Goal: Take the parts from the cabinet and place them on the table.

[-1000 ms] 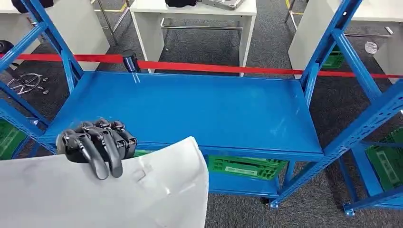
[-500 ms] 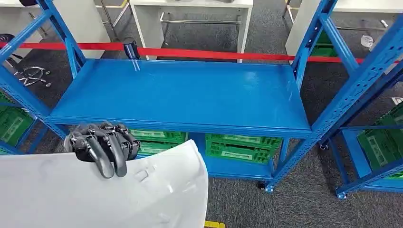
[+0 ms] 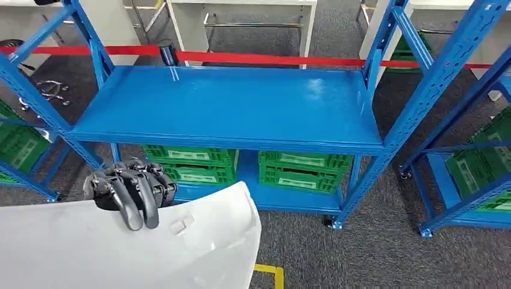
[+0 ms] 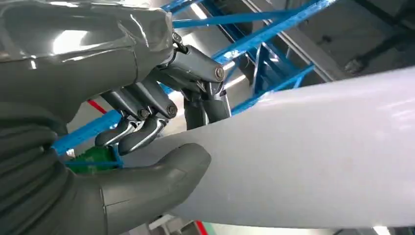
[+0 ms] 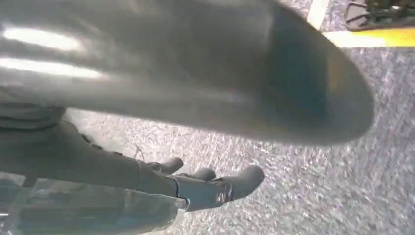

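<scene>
A large white curved panel (image 3: 120, 247) fills the lower left of the head view. My left hand (image 3: 129, 189) grips its far edge, dark fingers curled over the top. In the left wrist view the thumb (image 4: 161, 171) presses under the panel (image 4: 318, 156) and the fingers (image 4: 147, 127) clamp it from above. The blue cabinet shelf (image 3: 241, 102) lies bare ahead, beyond the panel. In the right wrist view my right hand (image 5: 205, 186) hangs below the panel's shaded underside (image 5: 195, 73), fingers stretched out over grey carpet and holding nothing.
Green crates (image 3: 301, 171) sit on the cabinet's lower level. More blue racking (image 3: 458, 120) with green crates stands at the right and at the left (image 3: 18, 147). Red tape (image 3: 271, 59) runs behind the cabinet, with white tables (image 3: 241, 12) beyond. A yellow floor mark (image 3: 271, 274) lies by the panel.
The whole view has pulled back from the cabinet: the shelf sits higher and farther, and more floor and the lower crates show. My left hand keeps its grip on the panel.
</scene>
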